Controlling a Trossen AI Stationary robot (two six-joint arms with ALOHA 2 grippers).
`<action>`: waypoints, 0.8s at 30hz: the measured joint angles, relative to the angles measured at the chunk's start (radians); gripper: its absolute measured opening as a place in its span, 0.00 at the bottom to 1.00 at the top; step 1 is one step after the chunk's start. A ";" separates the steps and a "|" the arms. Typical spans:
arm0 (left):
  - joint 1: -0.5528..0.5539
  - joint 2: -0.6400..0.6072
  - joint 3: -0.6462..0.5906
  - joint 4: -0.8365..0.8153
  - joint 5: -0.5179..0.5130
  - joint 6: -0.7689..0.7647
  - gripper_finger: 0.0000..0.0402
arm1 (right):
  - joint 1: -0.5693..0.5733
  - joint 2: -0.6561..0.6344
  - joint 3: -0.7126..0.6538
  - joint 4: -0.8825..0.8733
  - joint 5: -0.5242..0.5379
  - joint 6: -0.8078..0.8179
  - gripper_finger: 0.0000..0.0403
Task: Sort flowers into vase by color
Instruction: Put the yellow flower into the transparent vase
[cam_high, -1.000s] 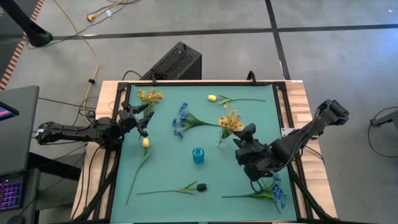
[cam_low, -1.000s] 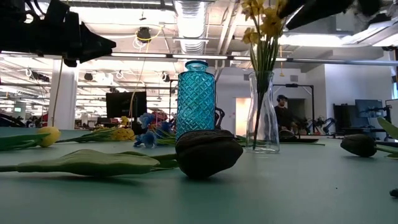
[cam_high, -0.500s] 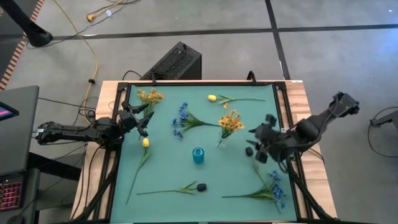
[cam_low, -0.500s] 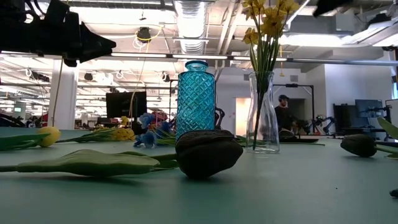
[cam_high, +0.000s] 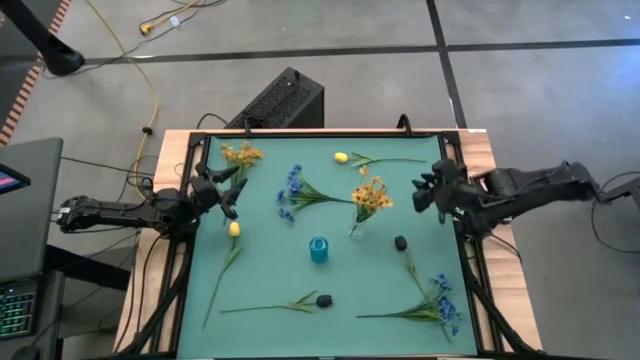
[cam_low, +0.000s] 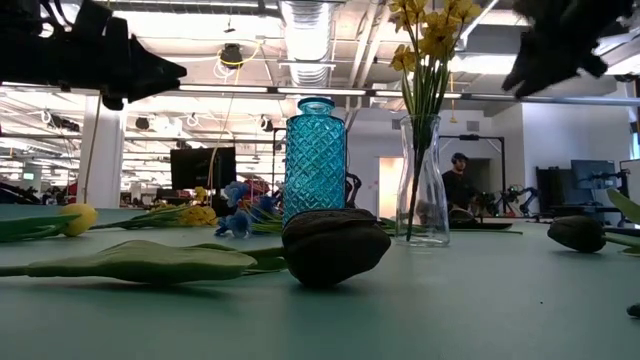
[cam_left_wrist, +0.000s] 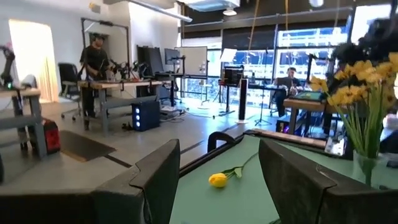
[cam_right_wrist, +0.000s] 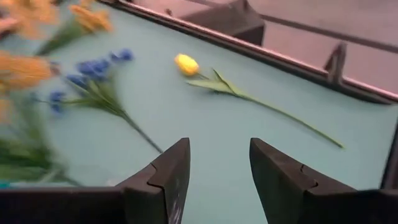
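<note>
Flowers lie scattered on the teal mat (cam_high: 270, 270). At the far side are a yellow spray (cam_high: 240, 155), a blue spray (cam_high: 292, 190) and a yellow tulip (cam_high: 341, 157). Another yellow tulip (cam_high: 234, 229) lies at the left. Two dark buds (cam_high: 323, 299) (cam_high: 400, 243) and a blue spray (cam_high: 442, 300) lie nearer. A blue vase (cam_high: 318, 249) stands empty mid-table. Beside it a clear vase (cam_low: 421, 190) holds yellow sprays (cam_high: 370, 195). My left gripper (cam_high: 228, 190) hovers open at the left edge. My right gripper (cam_high: 428, 190) is open above the right side and holds nothing.
A black frame (cam_high: 455, 150) borders the mat. A dark box (cam_high: 280, 100) and cables lie on the floor beyond the far edge. Bare mat lies in the near left corner. In the low view a person (cam_low: 455, 180) stands in the room beyond.
My right gripper has drawn back from above the near-right part of the mat toward the right and far edges, rolling its wrist as it went. The dark bud with its stem on the right, covered by the arm before, now shows. The flowers have not moved.
</note>
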 joint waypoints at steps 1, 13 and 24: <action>0.006 0.000 0.000 -0.003 0.000 -0.016 0.52 | -0.046 0.004 -0.021 0.025 -0.031 -0.041 0.47; 0.300 0.260 0.381 -0.674 -0.072 -0.350 0.47 | -0.526 0.102 -0.196 0.443 -0.361 -0.406 0.47; 0.593 0.712 0.479 -0.838 0.342 -0.471 0.44 | -0.671 0.160 -0.353 0.788 -0.549 -0.540 0.47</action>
